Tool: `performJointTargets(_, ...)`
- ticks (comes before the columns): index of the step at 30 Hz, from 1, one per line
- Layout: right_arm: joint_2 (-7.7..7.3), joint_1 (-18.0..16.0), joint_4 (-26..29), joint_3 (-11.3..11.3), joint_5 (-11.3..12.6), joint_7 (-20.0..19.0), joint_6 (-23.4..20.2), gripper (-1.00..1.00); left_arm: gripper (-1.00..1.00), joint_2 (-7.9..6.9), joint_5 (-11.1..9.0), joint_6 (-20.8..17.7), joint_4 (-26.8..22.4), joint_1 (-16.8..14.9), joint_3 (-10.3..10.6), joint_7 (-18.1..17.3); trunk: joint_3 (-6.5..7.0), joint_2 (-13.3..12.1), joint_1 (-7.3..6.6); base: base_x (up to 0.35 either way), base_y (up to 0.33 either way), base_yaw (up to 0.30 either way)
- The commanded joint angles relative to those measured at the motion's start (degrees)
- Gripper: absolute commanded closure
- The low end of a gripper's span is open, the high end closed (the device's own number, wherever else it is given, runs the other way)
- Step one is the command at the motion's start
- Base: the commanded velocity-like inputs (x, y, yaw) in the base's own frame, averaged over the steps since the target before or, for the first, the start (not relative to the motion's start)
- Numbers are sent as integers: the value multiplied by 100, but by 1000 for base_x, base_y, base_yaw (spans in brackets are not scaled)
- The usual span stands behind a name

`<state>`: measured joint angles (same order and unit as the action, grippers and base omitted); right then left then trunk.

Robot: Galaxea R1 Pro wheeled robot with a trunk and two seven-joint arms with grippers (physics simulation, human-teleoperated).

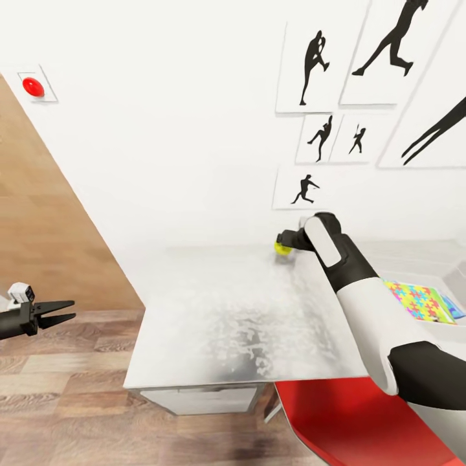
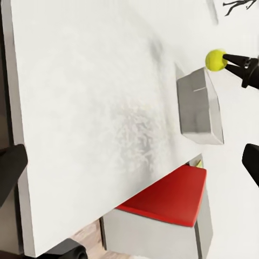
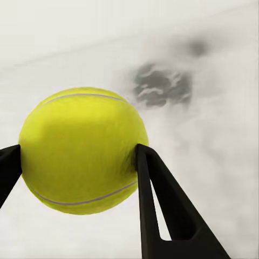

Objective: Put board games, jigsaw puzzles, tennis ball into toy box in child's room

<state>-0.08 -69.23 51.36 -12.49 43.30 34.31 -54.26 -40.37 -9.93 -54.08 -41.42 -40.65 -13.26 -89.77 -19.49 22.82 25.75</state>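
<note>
The white wall [image 1: 162, 129] takes up most of the head view, hung at its right with black silhouette pictures [image 1: 314, 65] and carrying a red round button [image 1: 33, 87] on a plate at upper left. Below it lies the wood-plank floor [image 1: 58, 388]. The pale surface [image 1: 239, 317] stretches out in front of the robot, its top mottled grey and white, with a drawer front showing under its near edge. A red chair seat [image 1: 343, 421] sits tucked just below the surface's near right corner. At the right end of the surface stands the light-grey toy box [image 1: 421, 262]; inside it lies a jigsaw puzzle [image 1: 419, 299] of many-coloured interlocking pieces, with a blue edge of something else beside it. The left wrist view sees the same toy box [image 2: 199, 108] from the side.

The right arm [image 1: 349, 278], white with dark joints, reaches across the surface toward the wall. Its right gripper [image 3: 78, 156] has its jaws pinching the tennis ball [image 3: 83, 151], one black finger on each side of it. The ball [image 1: 282, 246] is held near the back edge of the surface, close to the wall and left of the toy box.

The left gripper [image 1: 61, 310] hangs off to the left over the floor, well apart from the surface, its two pointed jaws spread and holding nothing
</note>
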Motion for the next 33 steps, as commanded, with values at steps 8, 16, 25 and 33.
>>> performJointTargets(8, 37, 6, 58, 9, 64, 64, -96, 100, -100, 111, -117, -512, -1094, -131, 33, -23, 65, 10, 4, 0, 0, 0)
performJointTargets(16, 99, 15, 59, 2, 59, 66, -102, 100, -100, 485, -152, -592, -2695, -168, 71, -23, 140, 10, 4, 0, 0, 0)
performJointTargets(25, 112, 12, 59, -4, 57, 67, -104, 100, -100, 1028, -8, -592, -3210, -485, 155, -23, 224, 10, 4, 0, 0, 0)
performJointTargets(33, 109, 12, 59, -6, 55, 67, -175, 100, -100, 1761, 516, -592, -2754, -1207, 856, -23, 299, 10, 4, 0, 0, 0)
